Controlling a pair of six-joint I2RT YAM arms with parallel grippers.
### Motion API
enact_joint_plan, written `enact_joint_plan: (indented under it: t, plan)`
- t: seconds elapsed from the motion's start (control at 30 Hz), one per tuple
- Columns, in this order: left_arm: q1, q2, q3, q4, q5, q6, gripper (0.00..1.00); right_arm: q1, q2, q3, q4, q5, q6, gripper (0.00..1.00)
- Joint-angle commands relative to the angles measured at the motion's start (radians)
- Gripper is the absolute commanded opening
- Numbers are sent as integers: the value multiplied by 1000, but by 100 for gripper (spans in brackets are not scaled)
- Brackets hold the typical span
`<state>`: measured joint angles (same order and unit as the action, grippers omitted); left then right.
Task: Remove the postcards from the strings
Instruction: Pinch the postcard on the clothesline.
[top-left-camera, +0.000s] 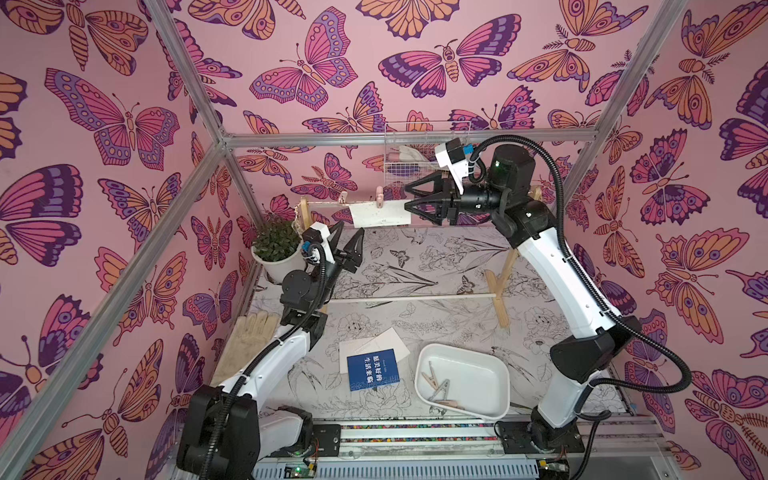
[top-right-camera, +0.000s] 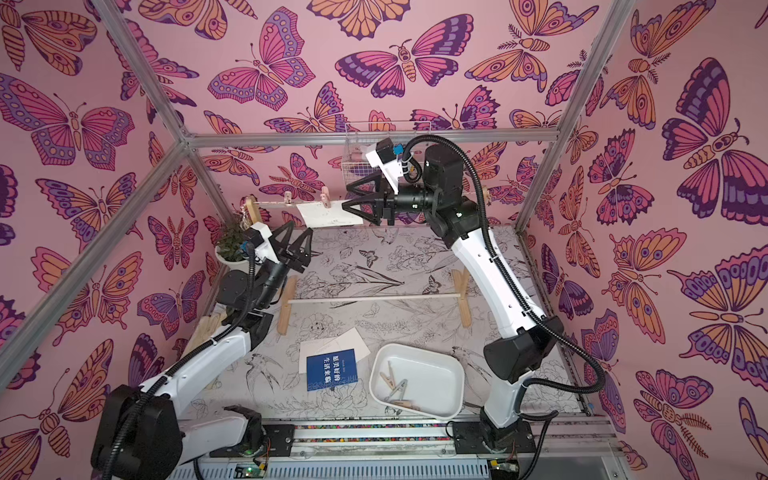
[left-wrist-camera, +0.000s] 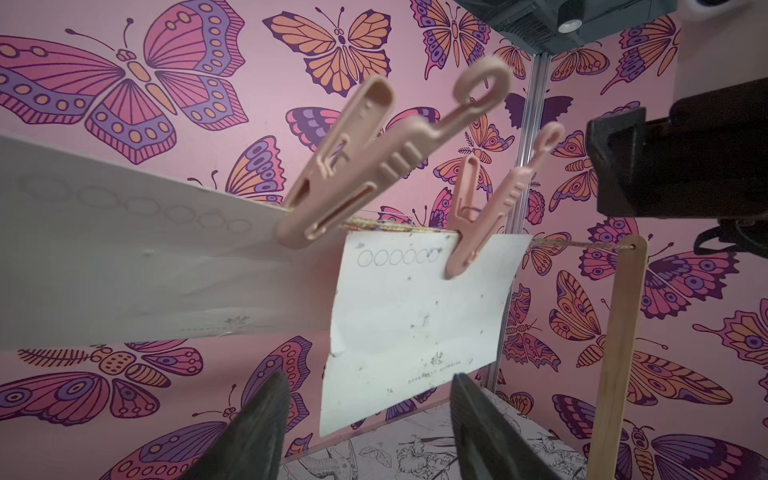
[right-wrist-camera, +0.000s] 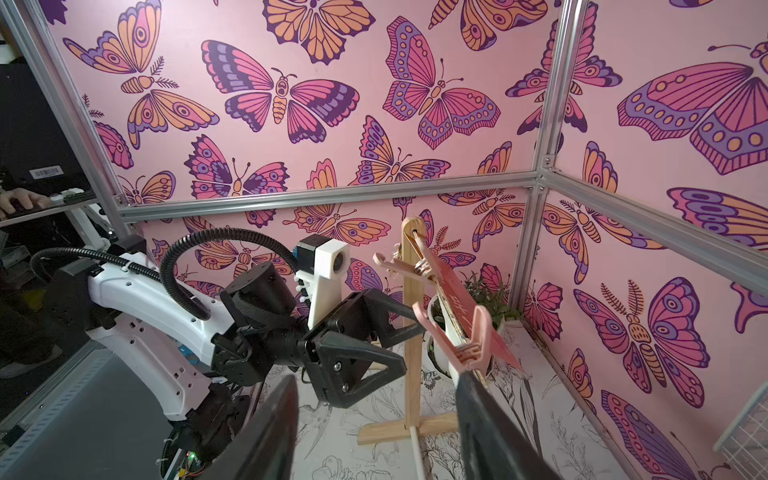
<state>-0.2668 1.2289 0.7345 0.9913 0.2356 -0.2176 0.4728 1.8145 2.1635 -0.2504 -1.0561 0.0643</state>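
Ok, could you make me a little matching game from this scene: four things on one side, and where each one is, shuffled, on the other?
Things:
1 blue postcard
2 speckled white postcard
3 loose clothespins
4 potted plant

Places:
A in the white tray
B at the back, near a wooden post
C flat on the table, on top of pale cards
D pinned to the string

Pairs: 1-C, 2-D, 3-A, 4-B
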Motion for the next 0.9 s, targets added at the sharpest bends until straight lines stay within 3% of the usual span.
enact_joint_plan:
  t: [0.0, 0.2, 0.6, 0.87]
  plan:
    - [11, 21, 15, 13, 30, 8, 67, 4, 19, 24, 2, -9, 11, 62]
    - [16, 100, 50, 40, 94, -10, 70, 9, 22, 24, -7, -13, 8, 62]
    - [26, 155, 75, 84, 89, -32, 70, 15, 3, 20, -34, -24, -9, 62]
    - [33, 205, 87, 208, 198, -85, 67, 21, -4, 15, -52, -22, -20, 62]
